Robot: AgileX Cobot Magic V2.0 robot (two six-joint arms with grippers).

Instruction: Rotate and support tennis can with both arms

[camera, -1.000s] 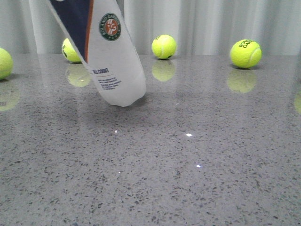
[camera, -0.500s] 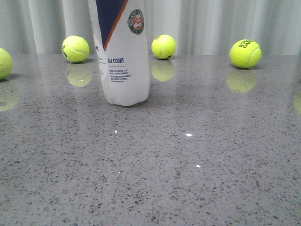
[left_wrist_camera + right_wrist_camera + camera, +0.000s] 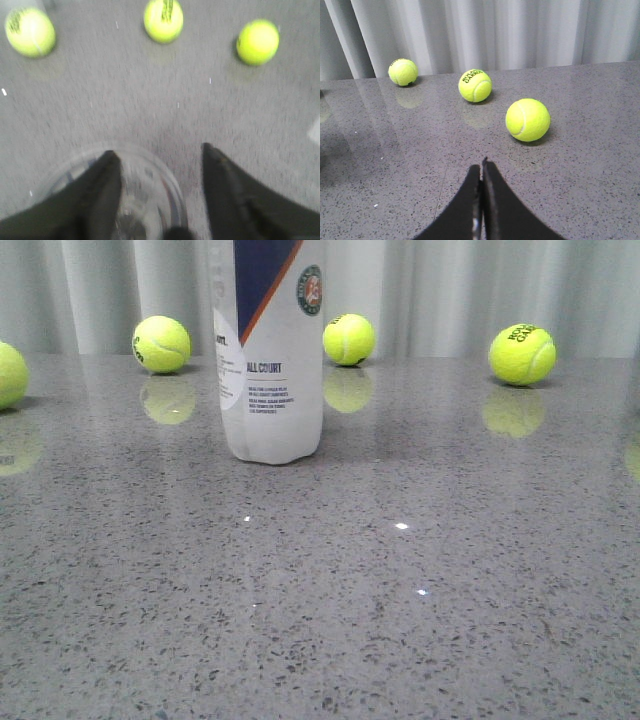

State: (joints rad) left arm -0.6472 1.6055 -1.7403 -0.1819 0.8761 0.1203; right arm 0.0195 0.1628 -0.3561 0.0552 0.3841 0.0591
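Tennis can (image 3: pixel 272 350): you've got a tall white plastic cylinder, navy panel with an orange stripe along its edge, round Roland Garros badge, "ALL COURT" and small print lower down. Top is cut off by the frame in the front view.
Can pose: upright, rounded end down on the grey speckled table (image 3: pixel 420 590), left of centre.
Can from above: in the left wrist view you look down onto its clear round rim (image 3: pixel 165 175); blurred, little detail.
Left gripper (image 3: pixel 160 155): your fingers are spread apart. One black finger (image 3: pixel 102 195) lies over the can's open end, the other (image 3: pixel 227 195) sits outside the rim, over bare table. Can't tell whether either finger touches the can.
Right gripper (image 3: pixel 481 167): fingertips pressed together, nothing between them, low over the table. Can doesn't show in this view, so you can't place it against this gripper.
Tennis balls, front view: one (image 3: pixel 161 344) just behind-left of the can, one (image 3: pixel 349 339) just behind-right, one (image 3: pixel 521 354) far right, one (image 3: pixel 8 374) cut by the left edge. None touches the can.
Tennis balls, right wrist view: three ahead of your closed fingertips, nearest (image 3: pixel 527 120), middle (image 3: pixel 475 85), farthest (image 3: pixel 403 72).
Backdrop: pale curtain (image 3: pixel 450 290) behind the table.
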